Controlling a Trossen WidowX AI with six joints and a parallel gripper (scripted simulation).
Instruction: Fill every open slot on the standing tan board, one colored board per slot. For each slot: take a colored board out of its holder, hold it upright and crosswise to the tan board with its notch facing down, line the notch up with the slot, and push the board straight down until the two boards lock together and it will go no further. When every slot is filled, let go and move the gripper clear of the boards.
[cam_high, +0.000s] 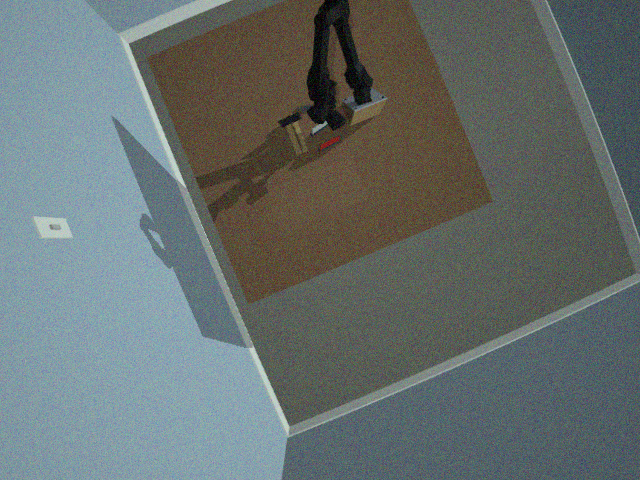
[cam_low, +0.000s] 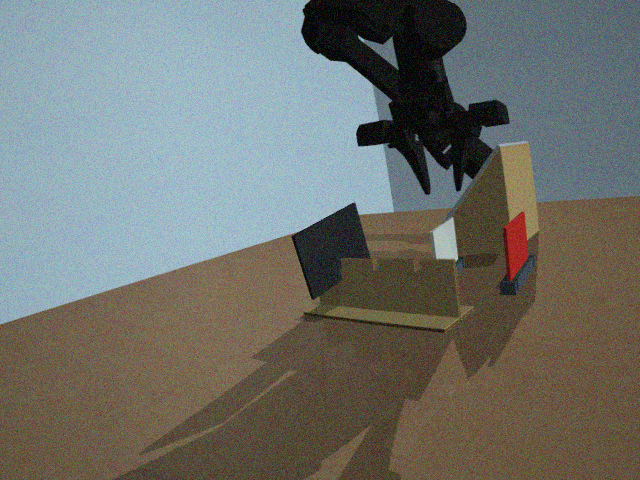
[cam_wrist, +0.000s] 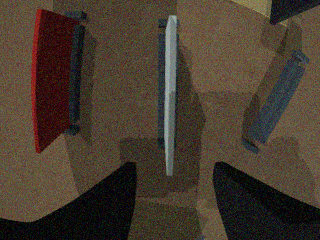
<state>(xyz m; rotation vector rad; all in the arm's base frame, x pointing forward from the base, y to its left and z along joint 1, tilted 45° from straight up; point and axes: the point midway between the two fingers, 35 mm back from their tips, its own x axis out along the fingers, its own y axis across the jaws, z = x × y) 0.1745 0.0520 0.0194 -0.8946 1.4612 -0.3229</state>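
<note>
The tan board (cam_low: 398, 289) (cam_high: 296, 136) stands on its flat base, with two open slots showing in its top edge. A dark board (cam_low: 328, 250) (cam_high: 289, 119) (cam_wrist: 292, 9) sits crosswise at its left end in the exterior view, leaning outward; its seating is unclear. A white board (cam_wrist: 170, 90) (cam_low: 445, 240) (cam_high: 318, 128) stands upright in its holder (cam_wrist: 161, 90). A red board (cam_wrist: 52, 80) (cam_low: 515, 245) (cam_high: 329, 143) stands in another holder (cam_wrist: 75, 75) (cam_low: 509, 287). My gripper (cam_low: 443, 192) (cam_wrist: 174, 164) is open and empty, above the white board, whose near end shows between the fingertips in the wrist view.
An empty blue holder (cam_wrist: 277, 97) lies at an angle to the right of the white board in the wrist view. A tall tan block with a sloping top (cam_low: 519, 180) (cam_high: 368, 112) stands under the arm's base, behind the white and red boards in the exterior view.
</note>
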